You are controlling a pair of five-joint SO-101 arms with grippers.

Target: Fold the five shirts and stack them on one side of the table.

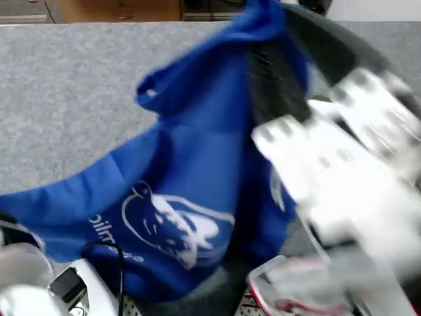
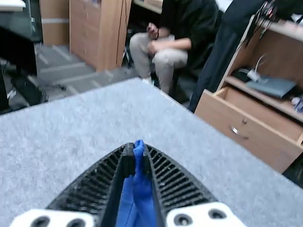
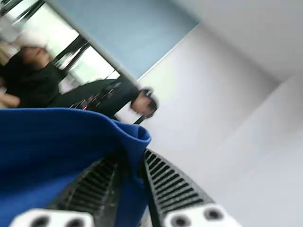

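Note:
A blue shirt (image 1: 197, 171) with a white print hangs lifted above the grey table (image 1: 66, 79), its lower part spread toward the front left. On the right side of the high view, a white arm holds its black gripper (image 1: 266, 23) raised high, shut on the shirt's top edge; it matches my right gripper (image 3: 137, 161), which clamps a fold of blue shirt (image 3: 57, 142) and points up at the room's wall. My left gripper (image 2: 137, 149) is shut on a thin strip of blue shirt (image 2: 137, 189), high over the table (image 2: 71, 137).
A white arm base (image 1: 26, 276) with a black cable sits at the front left. A red and white object (image 1: 289, 289) lies at the front edge under the raised arm. Bare grey table stretches across the back and left. Wooden drawers (image 2: 246, 127) stand beyond the table.

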